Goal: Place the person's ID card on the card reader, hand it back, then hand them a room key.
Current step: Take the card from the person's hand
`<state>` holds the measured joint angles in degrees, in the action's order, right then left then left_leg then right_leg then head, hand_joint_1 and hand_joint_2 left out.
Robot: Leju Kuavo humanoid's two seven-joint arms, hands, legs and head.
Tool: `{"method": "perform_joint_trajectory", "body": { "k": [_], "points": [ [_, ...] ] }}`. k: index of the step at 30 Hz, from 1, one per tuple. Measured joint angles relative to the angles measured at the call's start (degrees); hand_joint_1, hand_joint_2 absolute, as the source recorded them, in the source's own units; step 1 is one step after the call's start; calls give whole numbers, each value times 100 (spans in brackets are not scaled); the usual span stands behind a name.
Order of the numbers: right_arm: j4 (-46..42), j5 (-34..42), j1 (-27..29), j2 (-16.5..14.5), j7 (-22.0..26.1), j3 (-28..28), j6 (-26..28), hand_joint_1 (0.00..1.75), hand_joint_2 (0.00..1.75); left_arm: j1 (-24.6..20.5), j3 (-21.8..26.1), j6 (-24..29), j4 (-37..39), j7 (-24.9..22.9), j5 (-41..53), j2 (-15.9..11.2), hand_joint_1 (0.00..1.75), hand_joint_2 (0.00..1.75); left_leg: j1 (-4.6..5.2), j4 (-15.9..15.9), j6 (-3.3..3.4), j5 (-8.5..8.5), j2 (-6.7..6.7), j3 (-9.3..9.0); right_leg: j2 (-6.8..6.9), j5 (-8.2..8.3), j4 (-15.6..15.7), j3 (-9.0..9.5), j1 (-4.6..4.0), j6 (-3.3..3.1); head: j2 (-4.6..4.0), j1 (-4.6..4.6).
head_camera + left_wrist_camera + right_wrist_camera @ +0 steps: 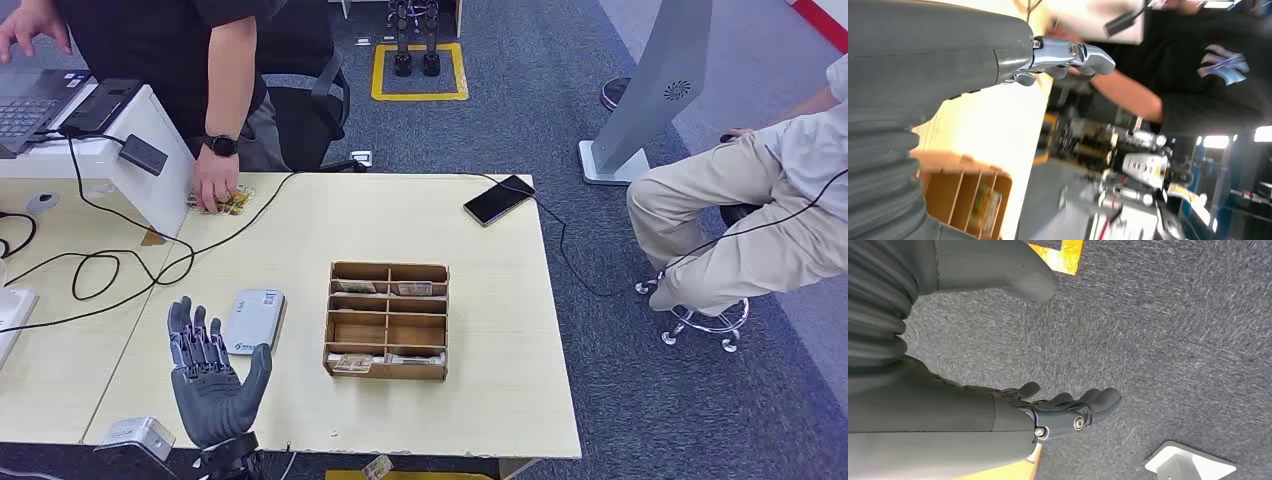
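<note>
Nearby, cables (120,262) cross the table (500,330) beside the card reader (254,320).

Head cam looked down and forward over the table (480,400), wooden box (387,320) near centre. Left wrist cam sat close behind the left hand (923,55), turned sideways, facing past the same box (965,192) toward the person (1218,95). Right wrist cam pointed at carpet (1168,330), close behind the right hand (1058,415).
</note>
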<state>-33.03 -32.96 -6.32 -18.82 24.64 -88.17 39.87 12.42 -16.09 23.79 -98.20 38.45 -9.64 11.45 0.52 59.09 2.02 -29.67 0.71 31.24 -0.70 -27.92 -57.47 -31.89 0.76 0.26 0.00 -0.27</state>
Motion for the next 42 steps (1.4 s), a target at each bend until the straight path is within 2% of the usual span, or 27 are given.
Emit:
{"method": "perform_joint_trajectory", "body": {
  "k": [2,6,8,11,19,25,42],
  "points": [
    [3,1,-2,-1,9,0,0,0,175,-36,-1,251,9,-6,324,9,0,175,0,0,0,0,1,0,1,0,0,0,0,0,0,1],
    [14,-2,-8,-2,21,0,0,0,175,-161,-5,1328,73,6,1867,74,0,175,0,0,0,0,1,0,1,0,0,2,0,0,0,1],
    [16,-15,-10,-2,21,0,0,0,175,-173,-5,1541,102,30,2517,105,0,175,0,0,0,0,2,0,1,1,0,3,0,1,0,2],
    [23,-47,-13,-2,18,0,0,0,175,-171,-5,1576,130,-56,2857,105,0,175,0,0,0,0,1,0,0,0,0,2,0,0,0,1],
    [29,-57,-14,-2,24,0,0,0,175,-157,-28,1545,145,-146,2760,84,0,175,0,0,0,0,0,0,-1,0,0,2,0,0,0,-1],
    [77,-56,-26,-2,75,0,0,0,175,-130,-276,1603,243,-225,2882,3,0,175,0,0,0,0,1,0,1,0,0,2,0,0,0,1],
    [108,-56,-30,-1,78,0,0,0,175,-132,-285,1615,290,-302,2933,-6,0,175,0,0,0,0,1,0,1,0,0,2,0,0,0,1]
  ]
}}
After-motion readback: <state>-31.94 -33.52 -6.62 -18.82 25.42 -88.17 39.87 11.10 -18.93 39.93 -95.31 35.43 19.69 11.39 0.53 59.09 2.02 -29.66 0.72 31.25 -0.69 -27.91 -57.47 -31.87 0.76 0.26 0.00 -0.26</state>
